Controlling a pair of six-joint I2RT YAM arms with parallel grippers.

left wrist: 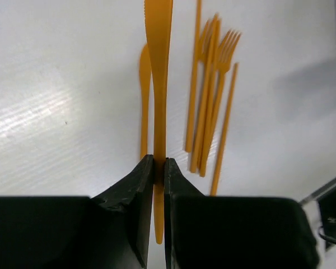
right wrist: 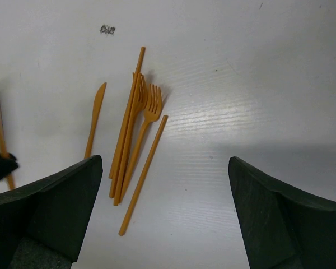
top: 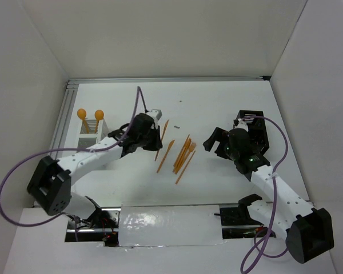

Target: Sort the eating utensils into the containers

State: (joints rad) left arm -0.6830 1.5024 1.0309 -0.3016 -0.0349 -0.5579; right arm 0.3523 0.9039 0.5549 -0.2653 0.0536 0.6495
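L hand (left wrist: 159,168) clenched on orange knife (left wrist: 158,56). R hand (right wrist: 163,168) spread wide, holding nothing, to the right of fork pile (right wrist: 139,117) on tabletop (right wrist: 257,84).

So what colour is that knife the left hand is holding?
Plain orange. The knife pinched in the left hand shows best in the left wrist view.

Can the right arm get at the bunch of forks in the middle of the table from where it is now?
Probably yes. The right tool is open, with only bare table between it and the bunch of forks. The left tool, shut on a knife, sits off to the far side, seemingly clear.
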